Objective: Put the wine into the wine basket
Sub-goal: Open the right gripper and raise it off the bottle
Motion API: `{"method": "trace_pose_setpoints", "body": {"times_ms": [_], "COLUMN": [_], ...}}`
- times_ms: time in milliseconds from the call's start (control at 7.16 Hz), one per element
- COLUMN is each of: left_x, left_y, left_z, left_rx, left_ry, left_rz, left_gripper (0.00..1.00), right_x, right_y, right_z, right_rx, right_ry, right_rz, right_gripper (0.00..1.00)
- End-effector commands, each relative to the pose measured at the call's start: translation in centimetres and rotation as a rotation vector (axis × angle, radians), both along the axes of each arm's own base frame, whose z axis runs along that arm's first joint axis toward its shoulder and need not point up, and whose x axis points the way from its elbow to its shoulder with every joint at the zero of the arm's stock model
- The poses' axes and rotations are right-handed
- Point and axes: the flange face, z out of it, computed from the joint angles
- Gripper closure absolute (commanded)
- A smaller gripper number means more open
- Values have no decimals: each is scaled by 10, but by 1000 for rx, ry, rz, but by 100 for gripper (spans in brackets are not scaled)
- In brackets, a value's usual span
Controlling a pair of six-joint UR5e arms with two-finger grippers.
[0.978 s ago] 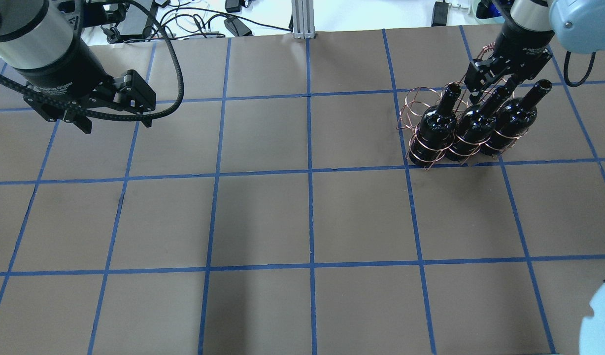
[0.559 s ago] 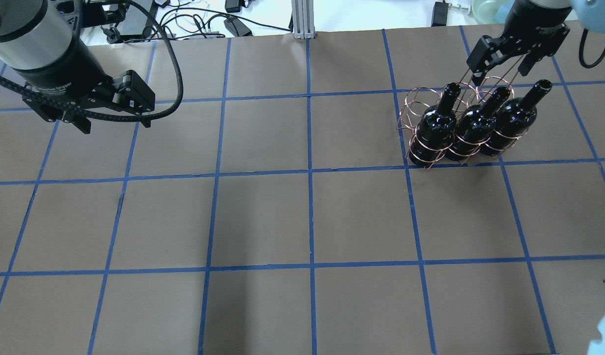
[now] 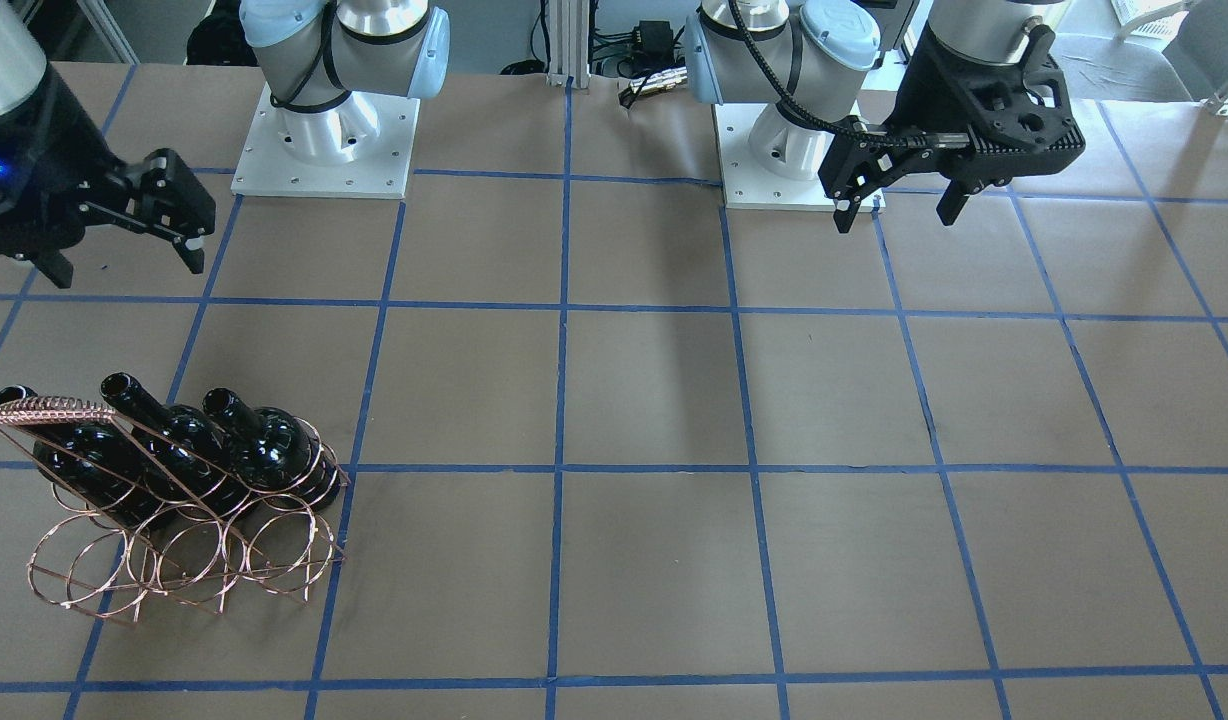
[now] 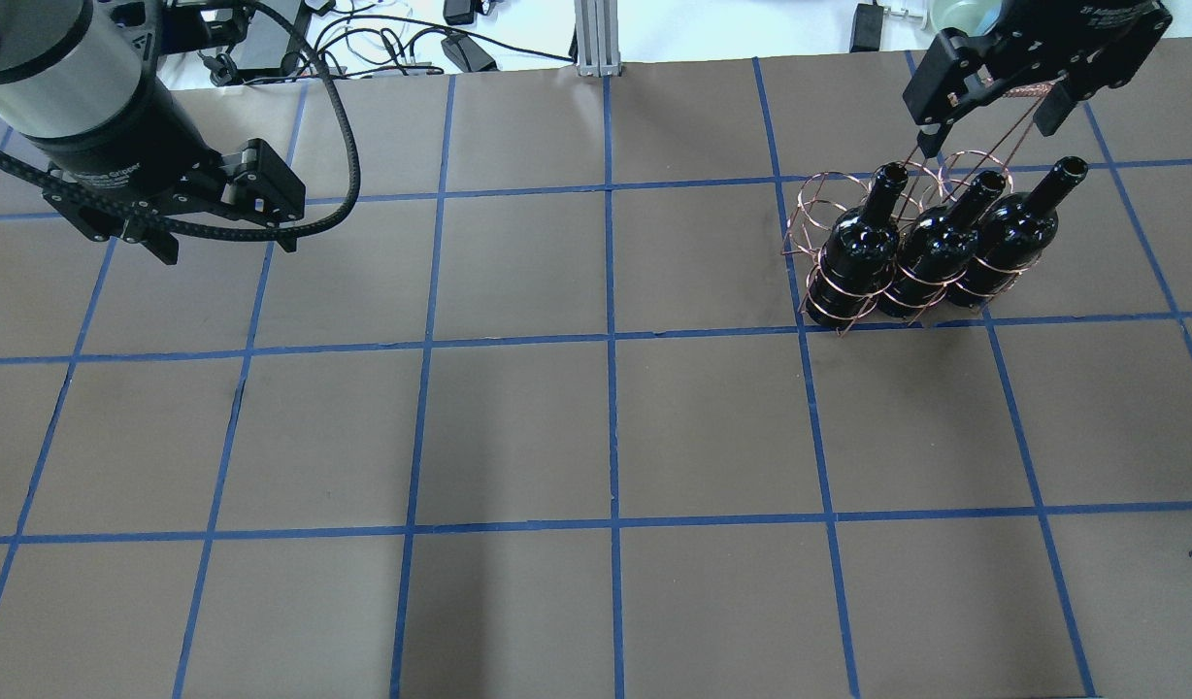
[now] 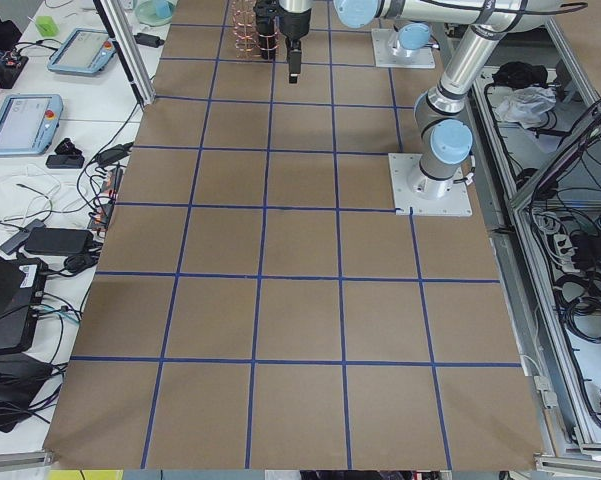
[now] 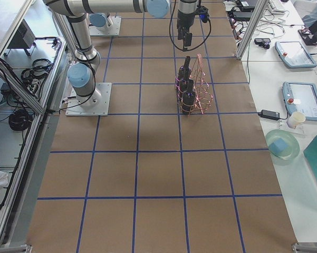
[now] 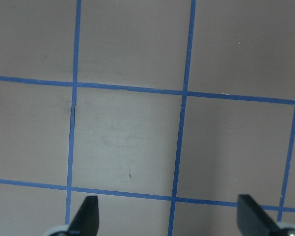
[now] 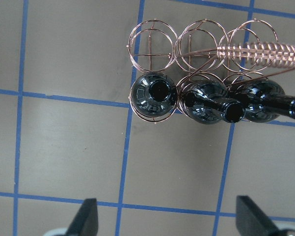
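Observation:
Three glossy black wine bottles (image 4: 858, 252) (image 4: 936, 248) (image 4: 1013, 228) stand upright in the row of the copper wire wine basket (image 4: 817, 209) that is nearer the robot. The far row of rings is empty. The right wrist view looks down on the bottle mouths (image 8: 159, 89) and the wrapped handle (image 8: 262, 50). My right gripper (image 4: 989, 121) is open and empty, high above the basket and touching nothing; it also shows in the front view (image 3: 124, 262). My left gripper (image 4: 227, 245) is open and empty over bare table at the far left.
The brown table (image 4: 606, 437) carries a grid of blue tape lines. Cables and power bricks (image 4: 441, 44) lie beyond its far edge. The arm bases (image 3: 324, 140) stand at the robot's side.
My right gripper, open, has risen from around the middle bottle's neck and drawn away above the basket. The bottles, basket and left arm have not moved.

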Motion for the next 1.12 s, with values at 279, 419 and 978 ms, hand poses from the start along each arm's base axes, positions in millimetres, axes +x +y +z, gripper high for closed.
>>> {"method": "trace_pose_setpoints", "body": {"times_ms": [279, 419, 978], "left_x": [0, 0, 1], "left_y": [0, 0, 0], "left_z": [0, 0, 0], "left_rx": [-1, -1, -1], "left_ry": [0, 0, 0], "left_rz": [0, 0, 1], "left_gripper": [0, 0, 0], "right_x": [58, 58, 57], "right_y": [17, 17, 33], "right_z": [-7, -6, -1], "right_rx": [14, 13, -5], "right_ry": [8, 7, -9], "right_rz": [-69, -69, -69], "right_gripper": [1, 1, 1]}}
